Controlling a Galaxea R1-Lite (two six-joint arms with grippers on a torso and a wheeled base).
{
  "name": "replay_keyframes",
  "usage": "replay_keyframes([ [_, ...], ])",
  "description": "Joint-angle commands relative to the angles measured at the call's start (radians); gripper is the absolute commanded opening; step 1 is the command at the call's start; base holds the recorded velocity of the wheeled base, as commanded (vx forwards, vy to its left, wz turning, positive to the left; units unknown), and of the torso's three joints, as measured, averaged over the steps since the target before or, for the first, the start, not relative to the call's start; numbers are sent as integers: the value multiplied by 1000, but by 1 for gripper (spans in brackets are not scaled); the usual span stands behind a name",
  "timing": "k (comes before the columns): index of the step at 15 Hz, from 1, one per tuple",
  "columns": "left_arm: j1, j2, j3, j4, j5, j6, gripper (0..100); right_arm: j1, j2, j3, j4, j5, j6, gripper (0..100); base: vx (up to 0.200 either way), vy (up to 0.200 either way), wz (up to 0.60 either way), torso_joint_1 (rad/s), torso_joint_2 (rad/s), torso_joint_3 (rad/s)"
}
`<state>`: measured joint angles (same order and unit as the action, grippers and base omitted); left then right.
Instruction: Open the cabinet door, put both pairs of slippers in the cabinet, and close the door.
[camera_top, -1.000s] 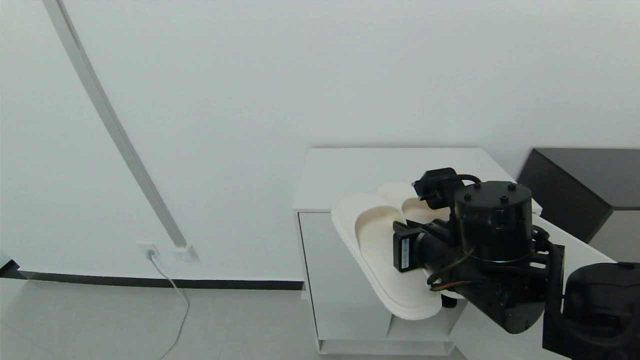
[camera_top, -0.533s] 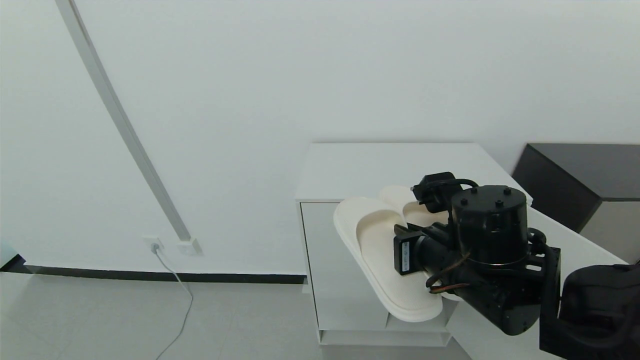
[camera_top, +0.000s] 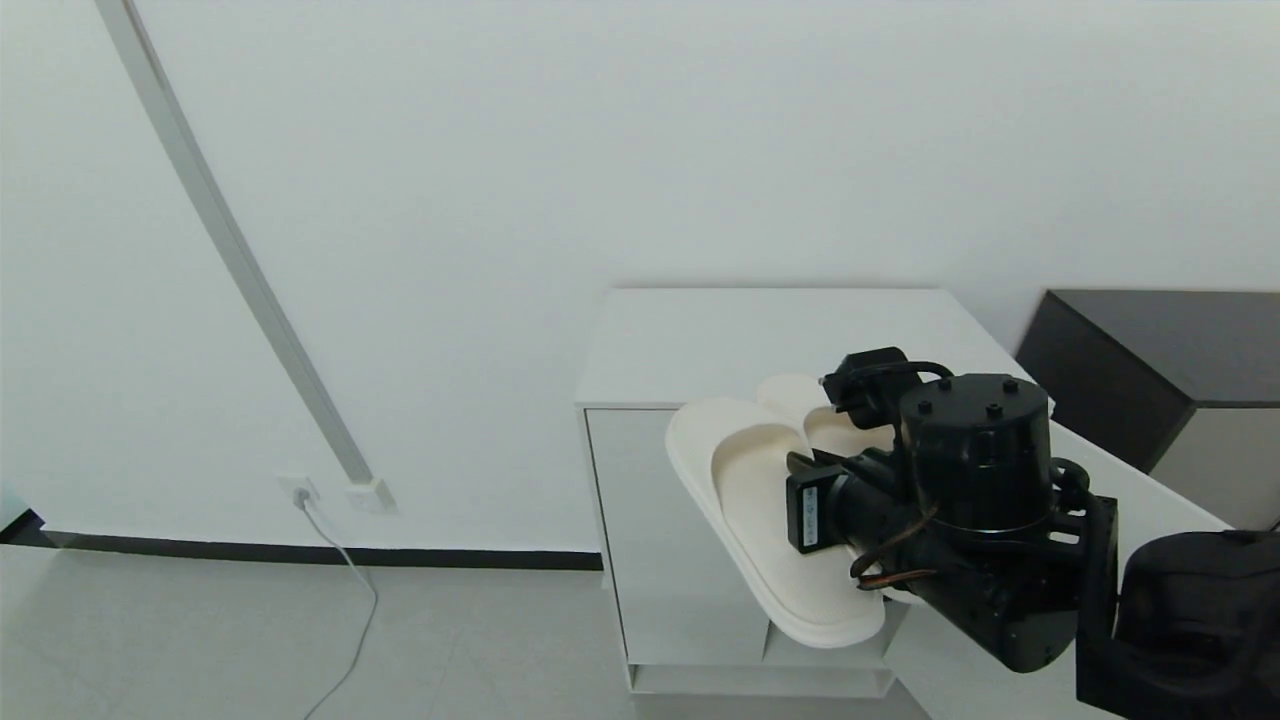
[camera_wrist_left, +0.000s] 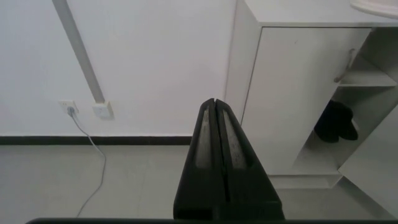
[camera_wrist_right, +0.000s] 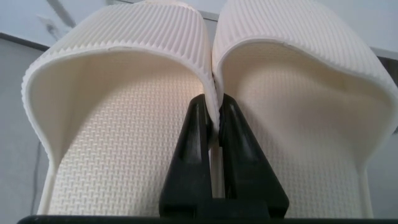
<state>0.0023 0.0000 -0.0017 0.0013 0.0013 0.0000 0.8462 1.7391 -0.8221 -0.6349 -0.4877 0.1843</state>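
A pair of cream slippers (camera_top: 760, 500) hangs side by side in front of the white cabinet (camera_top: 760, 340), about level with its top edge. My right gripper (camera_wrist_right: 216, 118) is shut on the two inner edges where the slippers (camera_wrist_right: 124, 143) meet. The cabinet door (camera_top: 1130, 480) stands swung open to the right. A dark pair of slippers (camera_wrist_left: 336, 121) stands inside the cabinet (camera_wrist_left: 292, 93) on the bottom level, under a shelf (camera_wrist_left: 367, 78). My left gripper (camera_wrist_left: 214, 102) is shut and holds nothing, low and to the left of the cabinet.
A dark low unit (camera_top: 1150, 350) stands right of the cabinet, behind the open door. On the wall to the left are a slanting grey strip (camera_top: 220, 240) and a socket (camera_top: 300, 495) with a cable trailing onto the open grey floor (camera_top: 200, 640).
The whole head picture has shifted a little, so the camera has moved. The right gripper keeps its hold on the cream slippers, in much the same place before the cabinet.
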Motion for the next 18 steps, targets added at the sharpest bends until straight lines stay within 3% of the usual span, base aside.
replay_keyframes([
  [1,-1,0,0,0,0,0,0,1,3,0,-2,0,0,0,0,-200,0,-2,2,7],
  [12,-1,0,0,0,0,-2,0,1,3,24,-3,0,-5,0,0,-200,0,1,3,4],
  [18,-1,0,0,0,0,-3,0,-15,0,37,-5,17,-6,0,0,0,0,0,0,0],
])
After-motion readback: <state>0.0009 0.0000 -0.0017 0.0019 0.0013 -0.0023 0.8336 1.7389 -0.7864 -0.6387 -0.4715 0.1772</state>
